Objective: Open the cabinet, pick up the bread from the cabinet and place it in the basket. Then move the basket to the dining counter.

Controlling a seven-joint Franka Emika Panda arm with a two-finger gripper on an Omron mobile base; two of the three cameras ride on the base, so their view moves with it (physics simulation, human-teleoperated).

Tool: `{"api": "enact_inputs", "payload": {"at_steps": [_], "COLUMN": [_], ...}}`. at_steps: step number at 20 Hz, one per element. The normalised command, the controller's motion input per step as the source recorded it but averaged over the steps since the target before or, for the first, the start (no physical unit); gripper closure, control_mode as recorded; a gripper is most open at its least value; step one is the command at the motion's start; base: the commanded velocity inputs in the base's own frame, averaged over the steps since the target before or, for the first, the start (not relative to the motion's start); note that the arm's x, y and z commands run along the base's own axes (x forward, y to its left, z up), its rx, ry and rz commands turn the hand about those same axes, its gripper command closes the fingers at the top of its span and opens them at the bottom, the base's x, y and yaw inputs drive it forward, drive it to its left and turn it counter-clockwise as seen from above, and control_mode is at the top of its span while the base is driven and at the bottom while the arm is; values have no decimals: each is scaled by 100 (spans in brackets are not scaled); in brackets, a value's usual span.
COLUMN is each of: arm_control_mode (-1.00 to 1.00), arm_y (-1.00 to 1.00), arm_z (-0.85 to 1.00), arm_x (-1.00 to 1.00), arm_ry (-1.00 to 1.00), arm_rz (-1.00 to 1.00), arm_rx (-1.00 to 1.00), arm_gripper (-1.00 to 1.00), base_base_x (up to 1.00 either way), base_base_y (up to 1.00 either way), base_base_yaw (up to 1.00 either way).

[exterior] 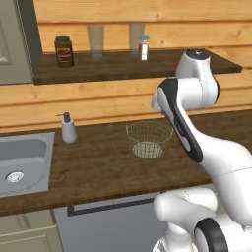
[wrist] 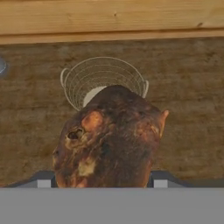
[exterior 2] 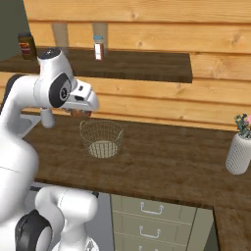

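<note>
Currently the bread (wrist: 109, 140) sits clamped in the claw (wrist: 103, 181), a dark-brown loaf large in the hand view, with the two finger tips showing at its left and right sides. Claw state: grasping the bread, jaws spread wide around it.

Landmark: the basket (exterior: 149, 139), grey wire mesh, upright on the wood desk (exterior: 98, 167).
- Bread: above the basket and a little short of it on the robot's side; in the hand view the basket's rim shows past the loaf's far edge. In the right base view a bit of brown shows under the white hand, up and to the left of the basket. Not yet over the opening, as far as I can judge.
- Soap dispenser (exterior: 68, 128): left of the basket, by the steel sink (exterior: 24, 162).
- Shelf above the basket: brown jar (exterior: 64, 51), small bottle (exterior: 143, 48).
- Vase with flowers (exterior 2: 240, 149): far right of the basket.

Progress, judged: cabinet opening and bread pickup done. Left: carry the loaf over the basket, release it, then grip the basket and take it to the dining counter.
</note>
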Motion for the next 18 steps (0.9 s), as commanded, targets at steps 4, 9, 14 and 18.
{"api": "enact_inputs", "payload": {"at_steps": [4, 9, 14, 18], "arm_control_mode": [-100, -100, -100, -100], "arm_y": [0, 0, 2, 0], "arm_z": [-67, -52, -38, -32], "arm_x": [36, 40, 49, 42], "arm_ry": [1, 6, 12, 5], "arm_rz": [0, 0, -1, 0], "arm_rx": [0, 0, 0, 0], "arm_gripper": [100, 100, 100, 100], "base_base_x": [0, 0, 0, 0], "base_base_y": [0, 0, 0, 0], "base_base_yaw": [0, 0, 0, 0]}}
